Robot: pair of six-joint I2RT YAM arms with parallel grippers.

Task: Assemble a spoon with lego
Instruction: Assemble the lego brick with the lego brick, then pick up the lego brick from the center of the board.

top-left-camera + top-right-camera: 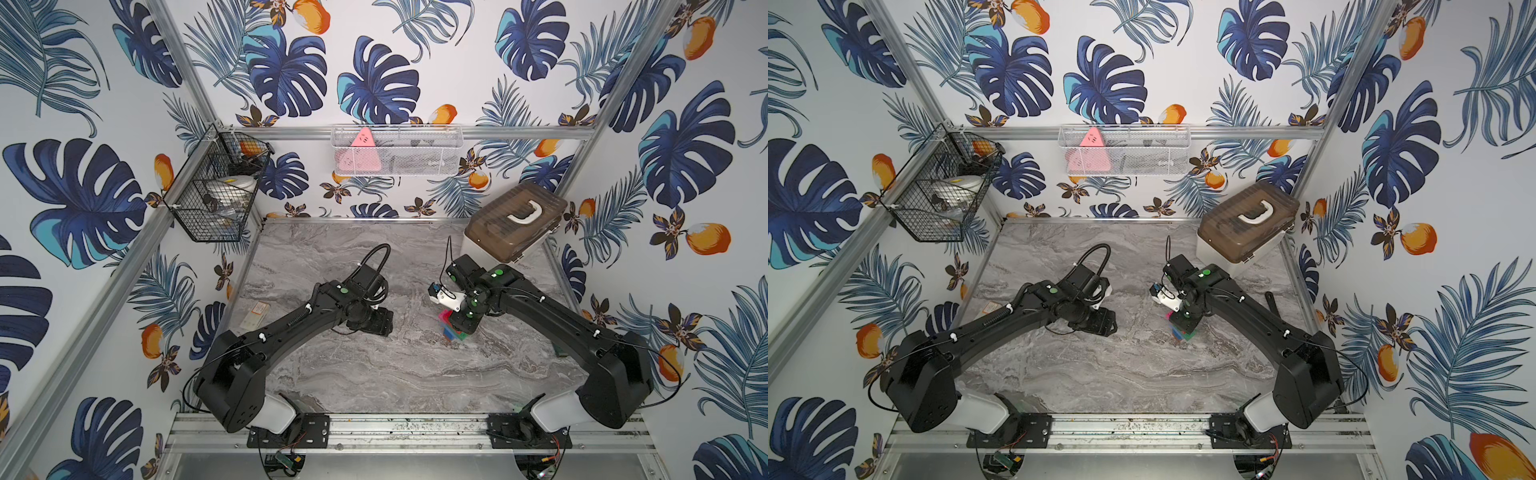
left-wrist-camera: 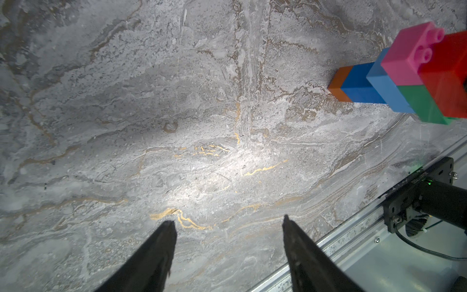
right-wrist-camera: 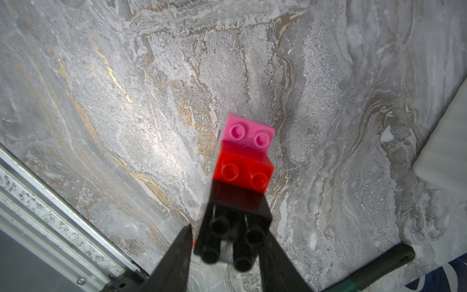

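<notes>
Spoon [image 1: 452, 331] on table [image 1: 415, 374] under right gripper [image 3: 227, 242]; box [image 1: 515, 220] behind; left gripper [image 2: 228, 222] well left.

Both arms bend inward, left claw [image 2: 228, 222] spread (fingers [image 2: 156, 250] well apart), right claw [image 3: 227, 231] pointing down.

I see the spoon [image 2: 404, 63] fully stacked: an orange then blue stem, a light-blue brick, pink beside green, red above, and a black tip [image 3: 232, 227]. It stands orange end down on the table [image 2: 177, 126].
</notes>
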